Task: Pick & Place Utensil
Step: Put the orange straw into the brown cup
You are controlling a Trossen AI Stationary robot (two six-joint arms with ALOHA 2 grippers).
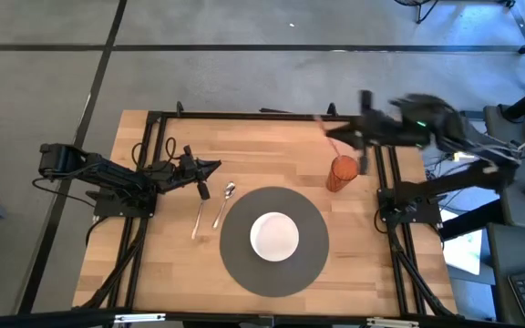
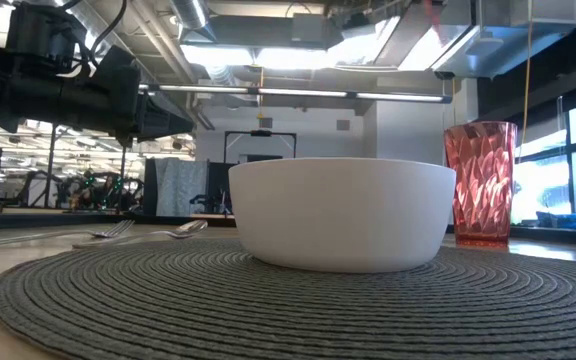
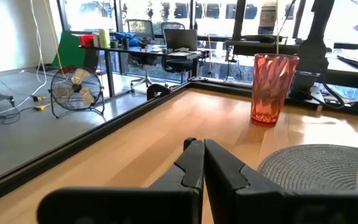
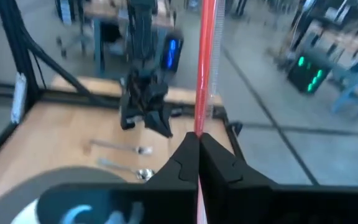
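My right gripper (image 4: 197,144) is shut on a thin red straw (image 4: 207,56). In the high view it hovers (image 1: 343,137) above the far right of the table, just beyond a red faceted cup (image 1: 342,173) that stands upright on the wood. My left gripper (image 3: 199,155) is shut and empty, level over the table's left part (image 1: 210,168). A spoon (image 1: 224,202) and a fork (image 1: 197,219) lie flat on the table near it. A white bowl (image 1: 273,235) sits on a round grey placemat (image 1: 235,260). My right gripper pinches the red straw between its two fingertips (image 4: 185,152), partway along the straw's length (image 4: 199,127). The fingers lie across the straw. The straw is lifted clear of the table and runs on past the fingers on both sides.
A black frame rail (image 1: 244,116) edges the table on the far side and on both sides. The bowl (image 2: 338,210) and cup (image 2: 480,185) stand tall in the low view. The placemat (image 1: 272,150) lies between the utensils and the cup.
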